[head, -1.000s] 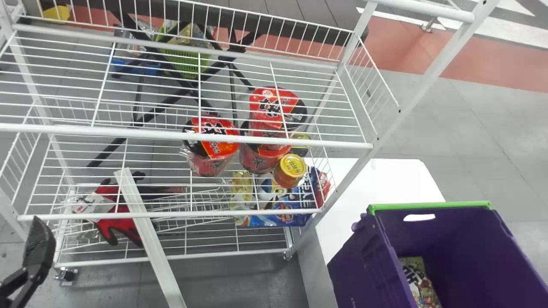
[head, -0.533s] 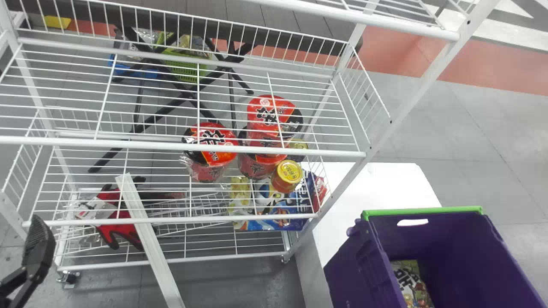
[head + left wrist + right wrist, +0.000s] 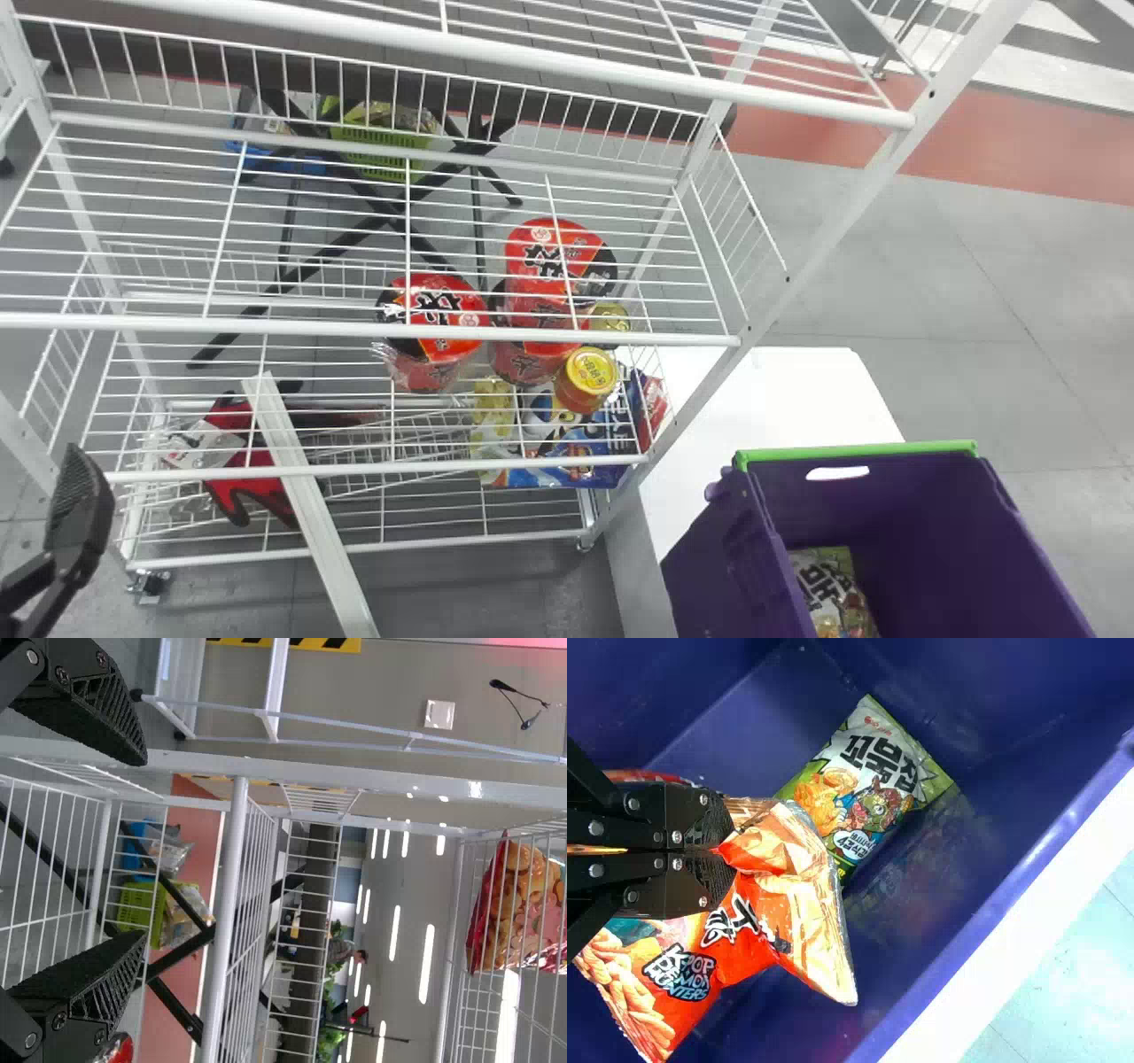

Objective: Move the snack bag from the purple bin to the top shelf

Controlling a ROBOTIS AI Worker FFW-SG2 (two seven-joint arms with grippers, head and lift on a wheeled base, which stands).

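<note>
Holding the orange snack bag [image 3: 749, 948] by its crimped end, clenched in the right gripper [image 3: 731, 849], in or just over the purple bin [image 3: 895, 505]; cannot tell how high. Close by a green-and-white bag [image 3: 877, 780] lying inside the same bin, at four o'clock from the head view's centre. Done so far, by the look of things: grasping. Left to do: lifting clear of the walls, carrying toward the top shelf [image 3: 532, 55], likely the wire one at twelve o'clock, then setting down and letting go. Farther out, at eight o'clock, parked beside the rack: the left gripper [image 3: 146, 849], released, with nothing between its fingers.

Compared with one second ago in the head view: lower shelves and cup noodles [image 3: 434, 306] slid toward six o'clock, bin toward eight, with much more of the upper shelf in sight at twelve. No shift in the left gripper.
</note>
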